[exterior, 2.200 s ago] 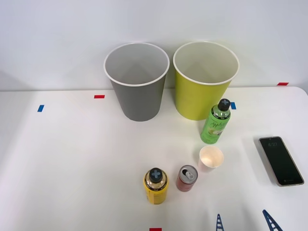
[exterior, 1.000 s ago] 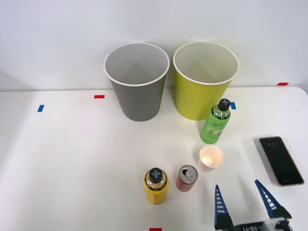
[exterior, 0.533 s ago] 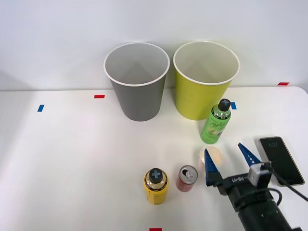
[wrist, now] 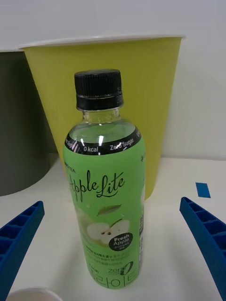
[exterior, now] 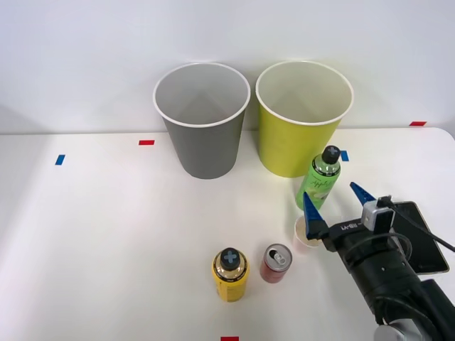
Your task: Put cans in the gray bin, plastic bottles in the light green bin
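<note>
I have the right gripper lined up on the green plastic bottle, fingers spread wide with nothing between them yet. The wrist camera puts the bottle squarely between the two blue fingers, so I judge this as the approach for the bottle grasp, with none of the sorting done. The bottle stands upright toward the table's right side, just in front of the light green bin, with its black cap on. Next I would ease forward until the fingers flank the label, close on the body below the shoulder, then lift high enough to clear the white rim before moving over the bin.

The small paper cup sits right under the gripper, so a low advance could knock it. The red can stands near the front edge beside a yellow bottle, both untouched; the can belongs in the gray bin, which stands just left of the green one by the table's far edge.

The table is plain white with small red and blue tape marks, a phone lies near its right edge, and a bare white wall stands behind.
</note>
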`<state>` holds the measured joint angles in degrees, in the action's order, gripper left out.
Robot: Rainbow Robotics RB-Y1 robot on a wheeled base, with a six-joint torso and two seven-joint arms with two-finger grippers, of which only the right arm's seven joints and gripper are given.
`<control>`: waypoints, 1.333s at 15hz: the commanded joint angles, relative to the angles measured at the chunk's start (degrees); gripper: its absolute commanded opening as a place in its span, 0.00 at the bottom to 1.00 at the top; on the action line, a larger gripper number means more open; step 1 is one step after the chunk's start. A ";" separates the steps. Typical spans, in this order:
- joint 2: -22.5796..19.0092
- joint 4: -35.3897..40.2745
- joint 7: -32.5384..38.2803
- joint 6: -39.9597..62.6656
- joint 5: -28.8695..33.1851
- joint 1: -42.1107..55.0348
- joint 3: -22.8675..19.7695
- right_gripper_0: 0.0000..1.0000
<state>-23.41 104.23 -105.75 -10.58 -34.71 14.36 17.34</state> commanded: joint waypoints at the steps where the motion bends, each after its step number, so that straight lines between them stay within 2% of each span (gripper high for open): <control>1: 2.32 -2.63 -0.07 0.03 -0.09 -3.38 -0.21 1.00; 8: 2.14 -3.25 -0.68 2.05 0.35 -5.14 -1.79 1.00; 9: 2.23 -3.25 -0.86 2.05 0.35 -5.22 -1.79 0.82; 10: 2.50 -3.25 -0.86 1.96 0.17 -5.31 -1.88 0.27; 11: 2.76 -3.25 -0.86 2.05 -0.01 -5.40 -1.96 0.00; 20: 6.01 -3.16 -0.94 2.32 0.35 -6.45 -2.75 0.00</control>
<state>-17.51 100.99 -106.67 -8.29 -34.60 7.93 14.57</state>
